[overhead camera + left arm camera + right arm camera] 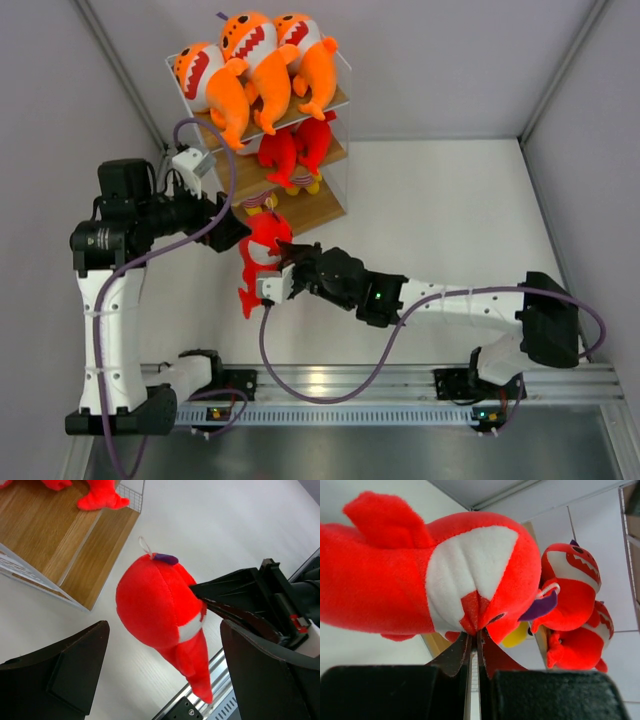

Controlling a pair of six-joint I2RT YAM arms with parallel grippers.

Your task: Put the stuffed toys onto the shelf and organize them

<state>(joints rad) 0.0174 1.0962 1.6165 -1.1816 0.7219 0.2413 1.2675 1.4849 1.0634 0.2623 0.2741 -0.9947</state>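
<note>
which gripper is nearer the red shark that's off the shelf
Right. The right gripper is shut on the red shark; the left gripper is open beside it, not touching.

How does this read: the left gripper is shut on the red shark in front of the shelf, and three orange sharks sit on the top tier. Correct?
Not quite. The right gripper is shut on the red shark, as the right wrist view shows. The left gripper is open beside it. The three orange sharks do sit on the top tier of the shelf.
</note>
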